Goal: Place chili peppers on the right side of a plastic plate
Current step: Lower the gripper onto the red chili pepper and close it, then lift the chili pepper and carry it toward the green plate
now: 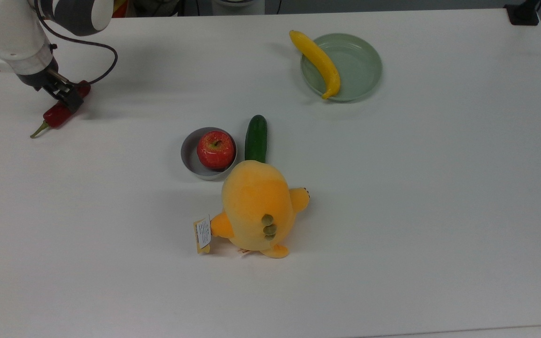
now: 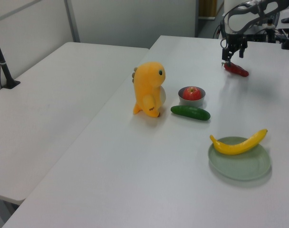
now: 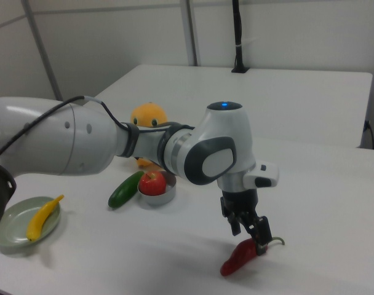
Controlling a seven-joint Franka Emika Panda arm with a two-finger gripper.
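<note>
The chili pepper is lying on the white tabletop at the top view's far left, and it is being hovered over by the gripper, whose fingers are being held wide apart above it. The plate is sitting well apart, toward the top view's upper right, and its left rim is being overlapped by a banana. Between them, an apple is being held in a grey bowl, just beside a cucumber and an orange plush toy.
</note>
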